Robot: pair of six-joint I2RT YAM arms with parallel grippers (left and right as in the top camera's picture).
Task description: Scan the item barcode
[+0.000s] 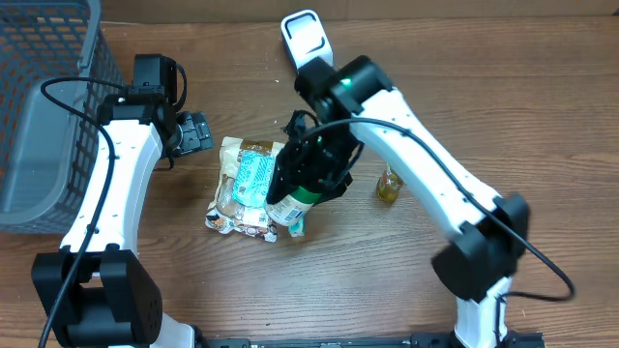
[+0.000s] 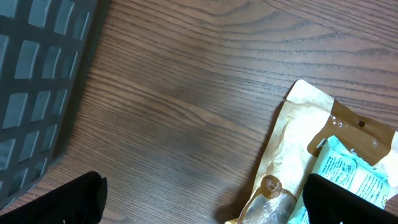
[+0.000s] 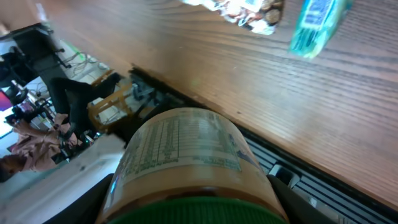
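Note:
My right gripper (image 1: 311,174) is shut on a tan jar (image 1: 287,210) with a green lid and a white printed label. The jar hangs tilted above the table, over the edge of a snack bag (image 1: 235,186). In the right wrist view the jar (image 3: 186,155) fills the space between both fingers (image 3: 87,202), its label's text table facing the camera. No barcode shows on the jar in any view. My left gripper (image 1: 198,132) stands open beside the bag's upper left corner. In its own view, the left gripper (image 2: 202,205) has bare wood and the bag's edge (image 2: 292,143) between its fingers.
A teal packet (image 1: 257,172) lies on the snack bag. A white handheld scanner (image 1: 305,37) rests at the back of the table. A small yellow-green bottle (image 1: 390,186) stands right of the jar. A grey mesh basket (image 1: 44,106) occupies the far left.

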